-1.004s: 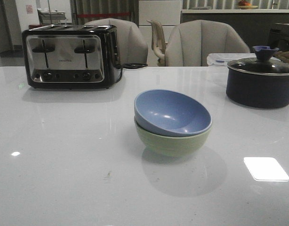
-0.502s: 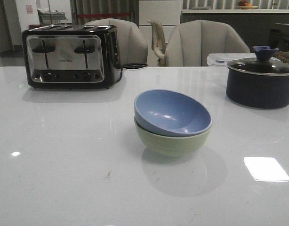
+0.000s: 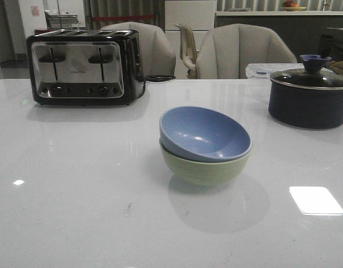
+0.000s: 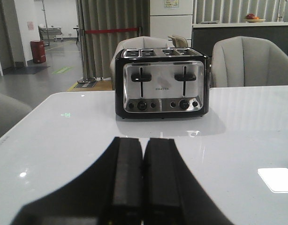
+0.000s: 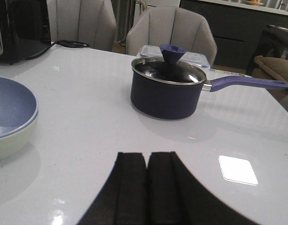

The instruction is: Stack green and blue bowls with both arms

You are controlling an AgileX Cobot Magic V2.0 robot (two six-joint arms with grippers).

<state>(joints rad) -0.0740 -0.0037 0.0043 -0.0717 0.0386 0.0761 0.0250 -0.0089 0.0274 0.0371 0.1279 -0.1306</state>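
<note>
The dusty blue bowl (image 3: 205,134) sits tilted inside the pale green bowl (image 3: 202,168) at the middle of the white table in the front view. Both also show at the edge of the right wrist view, the blue bowl (image 5: 10,105) nested in the green bowl (image 5: 8,140). Neither arm shows in the front view. My left gripper (image 4: 144,143) is shut and empty, low over the table, facing the toaster. My right gripper (image 5: 147,157) is shut and empty, low over the table, apart from the bowls.
A black-and-steel toaster (image 3: 82,67) stands at the back left, its cord trailing behind. A dark lidded pot (image 3: 308,95) with a blue knob and handle (image 5: 242,83) stands at the back right. Grey chairs (image 3: 238,50) line the far table edge.
</note>
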